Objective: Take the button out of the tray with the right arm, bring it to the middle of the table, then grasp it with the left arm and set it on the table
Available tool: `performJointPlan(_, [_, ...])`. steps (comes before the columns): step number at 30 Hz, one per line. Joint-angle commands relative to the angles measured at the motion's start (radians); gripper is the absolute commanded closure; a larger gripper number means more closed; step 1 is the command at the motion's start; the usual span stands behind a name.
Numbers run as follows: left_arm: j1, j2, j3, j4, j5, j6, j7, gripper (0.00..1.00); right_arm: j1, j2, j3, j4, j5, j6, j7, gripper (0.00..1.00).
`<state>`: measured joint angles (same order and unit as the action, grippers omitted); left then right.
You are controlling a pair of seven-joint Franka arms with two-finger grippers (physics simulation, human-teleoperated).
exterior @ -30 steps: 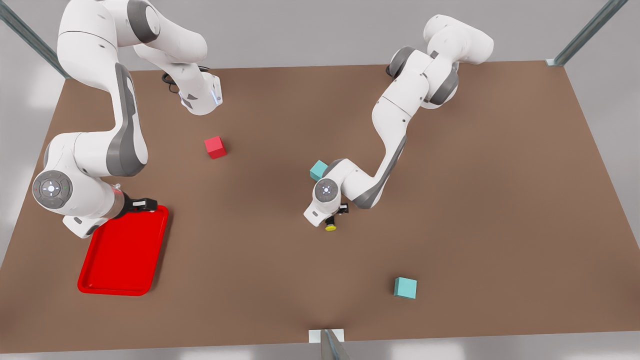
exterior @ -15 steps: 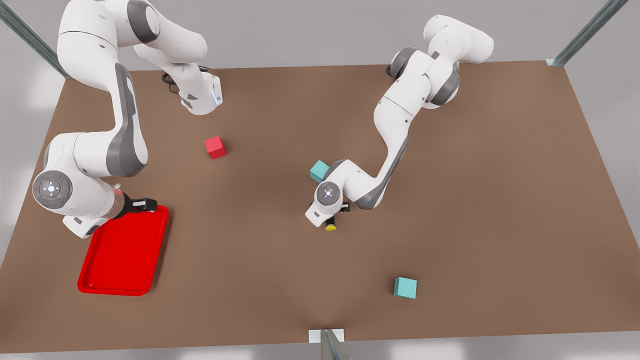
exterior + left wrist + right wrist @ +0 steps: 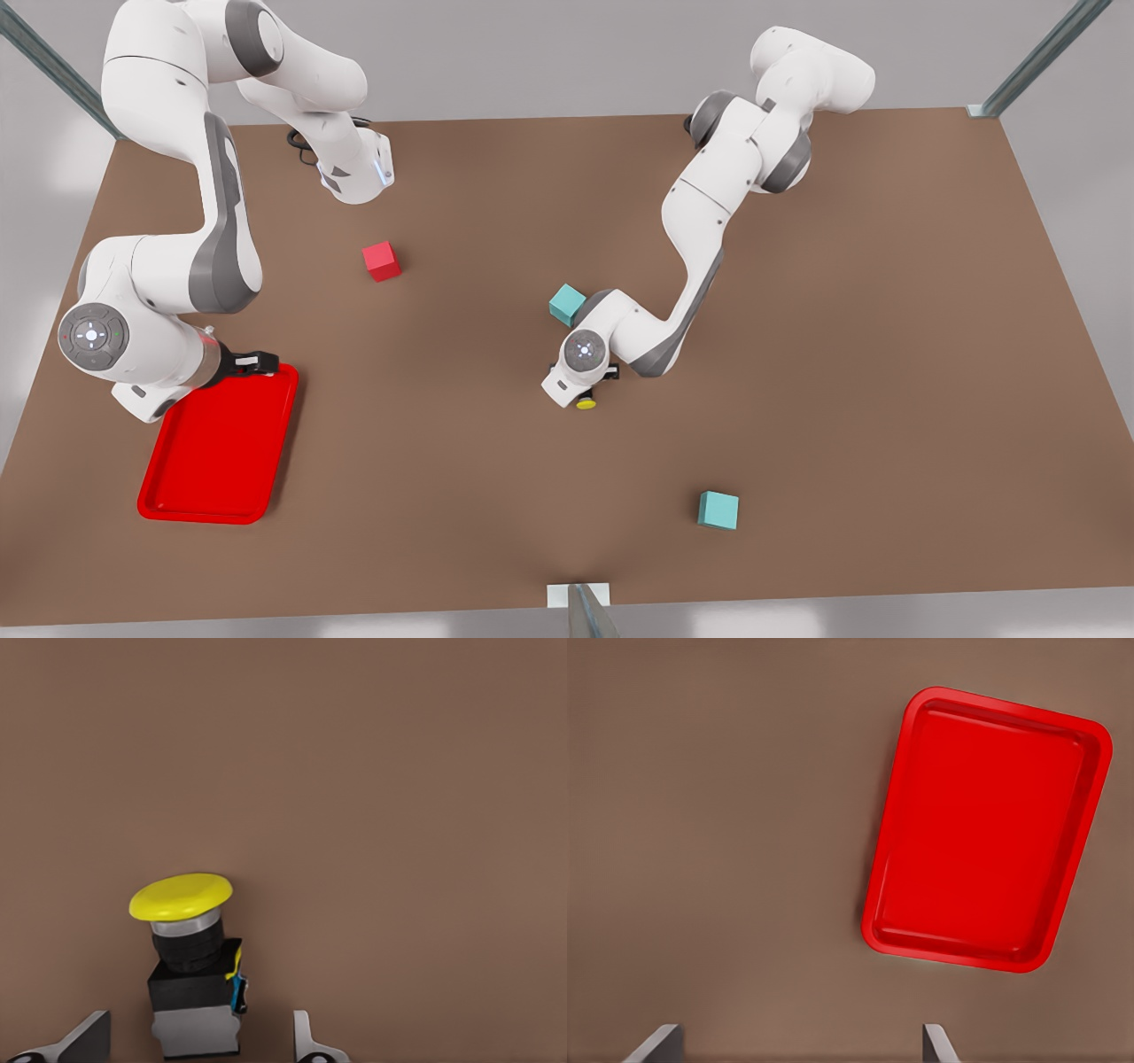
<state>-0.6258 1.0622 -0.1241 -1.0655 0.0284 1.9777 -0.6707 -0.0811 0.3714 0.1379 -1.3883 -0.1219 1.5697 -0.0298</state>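
Note:
The button [image 3: 586,403], a yellow cap on a dark boxy base, rests on the brown table [image 3: 842,354] near its middle. My left gripper [image 3: 592,384] hangs right over it. In the left wrist view the button [image 3: 195,992] sits between the open fingers [image 3: 89,1041] of the left gripper [image 3: 199,1043], with a gap on each side. The red tray [image 3: 217,447] lies at the front view's left with nothing in it. My right gripper [image 3: 255,361] waits above the tray's far corner. Its wrist view shows the tray [image 3: 983,828] and the right gripper [image 3: 797,1045] open, holding nothing.
A red cube [image 3: 382,261] sits left of the table's middle. One teal cube [image 3: 565,304] lies just behind the left arm's wrist. Another teal cube [image 3: 718,510] lies near the front edge.
The left arm's wrist has shifted slightly toward the button and the table's front edge. The button, the tray and the right arm have stayed where they were.

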Motion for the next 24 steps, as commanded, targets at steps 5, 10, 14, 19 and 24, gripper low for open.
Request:
performJointPlan(5, [0.0, 0.001, 0.0, 0.001, 0.001, 0.01, 0.017, 0.01, 0.0, -0.002, 0.0, 0.0, 0.001, -0.002, -0.001, 0.0])
performJointPlan(10, [0.003, -0.001, 0.0, 0.001, 0.001, 0.004, 0.019, 0.31, -0.002, -0.002, 0.0, 0.002, -0.001, 0.0, -0.001, 0.0])
performJointPlan(14, [0.006, -0.005, -0.002, -0.001, -0.001, 0.0, 0.019, 0.51, -0.002, 0.0, -0.001, 0.0, 0.001, 0.012, -0.001, 0.0])
performJointPlan(19, [0.008, -0.014, -0.002, -0.001, -0.021, -0.003, 0.019, 0.54, -0.002, -0.002, 0.0, -0.017, 0.007, 0.053, 0.044, 0.0])
performJointPlan(24, [0.018, -0.041, -0.002, -0.001, -0.027, -0.016, 0.016, 0.54, -0.002, 0.001, 0.0, -0.017, 0.007, 0.056, 0.044, 0.0])
